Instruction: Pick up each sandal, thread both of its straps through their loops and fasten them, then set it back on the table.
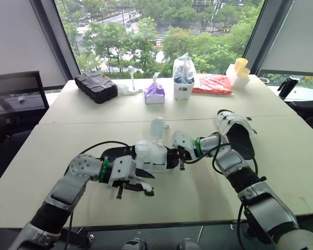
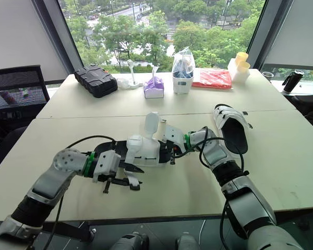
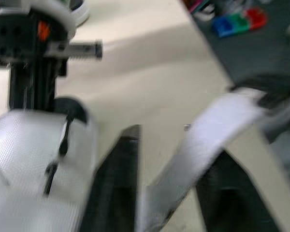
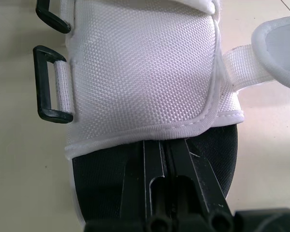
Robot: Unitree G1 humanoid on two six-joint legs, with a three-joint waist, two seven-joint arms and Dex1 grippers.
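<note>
Front half of table [image 1: 281, 172], left to right:

- Left gripper [image 1: 134, 191]: near the front edge, left of centre. Fingers slightly open. In the left wrist view a loose white strap [image 3: 203, 145] runs through the gap between them; no pinch is visible.
- Near sandal [image 1: 152, 156]: white mesh upper on a black sole, lying crosswise between the two grippers, about mid-table and closer to the front edge. Cannot tell whether the sole rests on the table. One strap flap [image 1: 157, 130] stands upright, unfastened. Two black loops [image 4: 48, 84] are attached to the side of the upper by short white tabs.
- Right gripper [image 4: 164, 147]: at the right-hand end of the near sandal. Fingers are drawn together over the black footbed, with the tips tucked under the hem of the white upper.
- Second sandal [image 1: 235, 130]: flat on the table toward the right edge, apart from both grippers, straps across it.

Far edge, left to right: black case [image 1: 96, 86], purple tissue box [image 1: 155, 95], white caddy [image 1: 183, 83] with a clear bag on top, red packet [image 1: 213, 83], yellow cups [image 1: 242, 66] at the far right corner.
</note>
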